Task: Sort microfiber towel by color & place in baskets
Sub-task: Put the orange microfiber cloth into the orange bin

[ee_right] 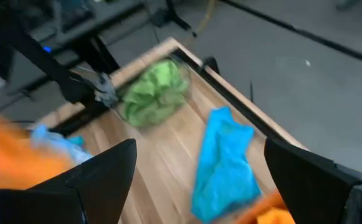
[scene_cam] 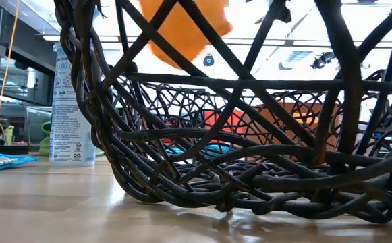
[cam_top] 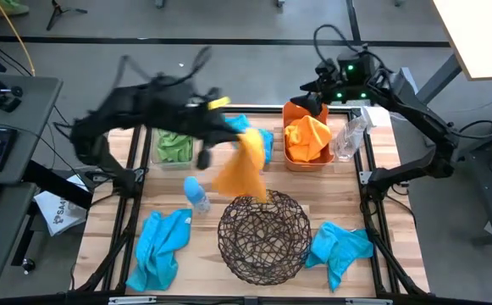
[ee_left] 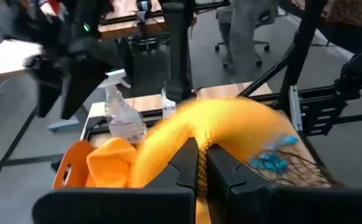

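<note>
Hanging from the left gripper [cam_top: 244, 141], whose fingers are clamped together on it, an orange towel [cam_top: 239, 168] dangles in the air above the middle of the wooden table [cam_top: 373, 161], just behind the round dark wire basket [cam_top: 263, 236]. The left arm reaches across from the left side and appears blurred. The right gripper [cam_top: 313, 108] hovers with its fingers spread wide apart and empty, over the back edge of the salmon-orange basket [cam_top: 292, 112], which holds another orange towel [cam_top: 308, 138]. A clear bin [cam_top: 158, 153] at the back left holds a green towel [cam_top: 174, 146]. One turquoise towel [cam_top: 159, 246] lies at the front left of the table, another [cam_top: 340, 247] at the front right beside the wire basket, and a third [cam_top: 265, 141] lies near the back centre. A small blue-capped bottle [cam_top: 196, 194] stands left of the wire basket.
</note>
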Action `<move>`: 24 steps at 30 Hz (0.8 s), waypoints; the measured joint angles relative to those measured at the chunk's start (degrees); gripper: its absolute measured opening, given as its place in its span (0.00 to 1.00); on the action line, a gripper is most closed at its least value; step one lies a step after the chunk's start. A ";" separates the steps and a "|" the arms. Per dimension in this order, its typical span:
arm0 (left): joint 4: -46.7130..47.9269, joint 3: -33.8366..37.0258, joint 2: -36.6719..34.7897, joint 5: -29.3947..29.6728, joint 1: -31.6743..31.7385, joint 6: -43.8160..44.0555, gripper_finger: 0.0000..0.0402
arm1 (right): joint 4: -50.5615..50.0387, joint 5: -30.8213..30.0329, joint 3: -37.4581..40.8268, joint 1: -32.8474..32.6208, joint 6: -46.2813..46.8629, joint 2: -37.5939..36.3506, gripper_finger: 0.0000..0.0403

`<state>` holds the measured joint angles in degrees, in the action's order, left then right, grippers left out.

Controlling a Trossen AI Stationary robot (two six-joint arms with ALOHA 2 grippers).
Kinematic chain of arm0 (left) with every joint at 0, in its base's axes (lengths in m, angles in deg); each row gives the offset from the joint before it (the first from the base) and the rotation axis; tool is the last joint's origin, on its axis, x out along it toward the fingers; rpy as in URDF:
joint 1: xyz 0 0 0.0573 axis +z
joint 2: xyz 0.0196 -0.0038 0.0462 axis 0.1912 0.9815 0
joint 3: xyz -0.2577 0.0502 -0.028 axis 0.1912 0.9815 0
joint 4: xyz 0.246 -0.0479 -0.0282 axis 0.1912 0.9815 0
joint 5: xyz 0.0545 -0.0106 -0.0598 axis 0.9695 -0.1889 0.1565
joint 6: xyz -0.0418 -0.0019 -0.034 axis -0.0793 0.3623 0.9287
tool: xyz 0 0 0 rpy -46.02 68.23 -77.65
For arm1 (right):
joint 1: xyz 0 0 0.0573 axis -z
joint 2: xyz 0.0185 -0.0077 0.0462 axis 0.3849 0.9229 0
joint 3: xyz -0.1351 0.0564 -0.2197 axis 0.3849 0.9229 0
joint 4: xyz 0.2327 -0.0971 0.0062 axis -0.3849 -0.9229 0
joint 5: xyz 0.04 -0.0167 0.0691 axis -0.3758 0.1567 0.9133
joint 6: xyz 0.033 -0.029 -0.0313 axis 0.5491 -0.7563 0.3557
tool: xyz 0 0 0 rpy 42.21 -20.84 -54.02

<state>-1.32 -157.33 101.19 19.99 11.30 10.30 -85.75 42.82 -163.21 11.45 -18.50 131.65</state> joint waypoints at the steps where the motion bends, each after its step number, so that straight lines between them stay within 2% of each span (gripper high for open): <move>1: -1.50 0.01 1.56 -1.61 1.56 -1.08 0.00 | 0.07 0.46 -0.99 0.00 -0.31 0.00 0.86; 7: -14.50 0.07 10.36 -2.88 9.91 -5.33 0.00 | 0.43 4.41 -10.44 0.00 -2.85 0.00 0.86; 10: -24.87 0.05 14.15 -4.80 13.01 -5.26 0.00 | 0.45 4.55 -16.01 0.00 -4.91 -0.03 0.86; 13: -36.79 0.01 18.34 -4.23 15.17 -4.90 0.00 | 0.06 4.55 -20.32 0.00 -6.47 -0.07 0.86; 16: -50.27 0.01 22.89 -1.91 16.61 -4.45 0.00 | -1.62 4.54 -23.05 0.00 -8.03 -0.17 0.86; 19: -61.08 -0.01 27.68 -2.64 17.78 -0.12 0.00 | -3.81 4.53 -24.32 0.00 -8.95 -0.17 0.86; 22: -66.14 -0.01 32.39 -4.30 18.36 2.83 0.00 | -6.04 4.48 -24.35 0.00 -8.95 -0.11 0.86; 24: -66.29 0.04 34.97 -4.27 18.35 3.83 0.00 | -8.00 4.21 -24.35 0.00 -9.08 -0.11 0.86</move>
<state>-67.60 -157.29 136.16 15.72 29.66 14.13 -93.75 47.02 -187.56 11.45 -27.59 131.54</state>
